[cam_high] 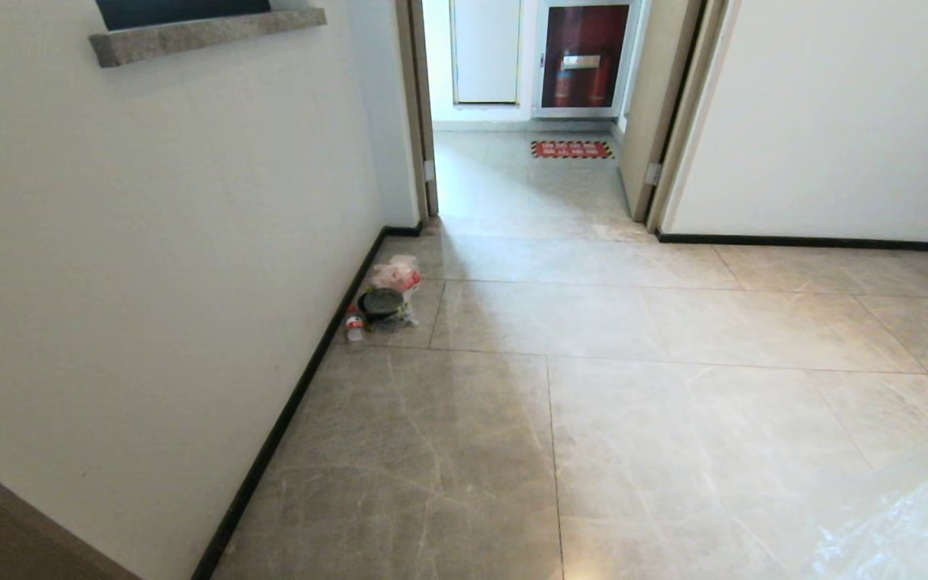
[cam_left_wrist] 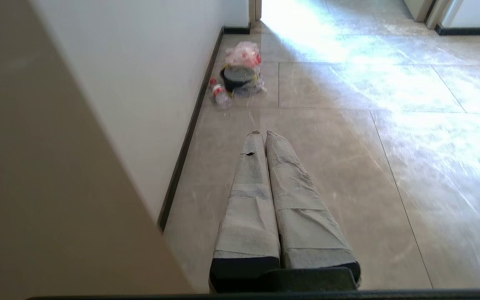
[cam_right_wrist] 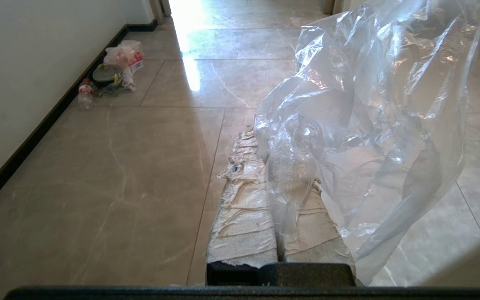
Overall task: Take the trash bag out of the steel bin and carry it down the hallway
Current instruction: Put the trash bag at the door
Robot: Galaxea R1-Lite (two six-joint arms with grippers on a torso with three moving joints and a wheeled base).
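The trash bag [cam_right_wrist: 369, 104], clear and crinkly, billows up from my right gripper [cam_right_wrist: 265, 141], whose cloth-wrapped fingers are shut on a gathered fold of it. A corner of the bag [cam_high: 907, 524] shows at the lower right of the head view, above the floor. My left gripper [cam_left_wrist: 263, 133] is shut with nothing in it and points slantwise down over the tiles near the left wall. The hallway [cam_high: 528, 185] of glossy beige tiles opens straight ahead through a doorway. The steel bin is out of view.
A small heap of litter [cam_high: 387, 294] with a plastic bottle [cam_high: 354, 325] lies against the left wall's black baseboard [cam_high: 287, 419]. A red mat [cam_high: 573, 149] lies far down the passage before a fire-extinguisher cabinet [cam_high: 585, 56]. A white wall [cam_high: 834, 121] stands on the right.
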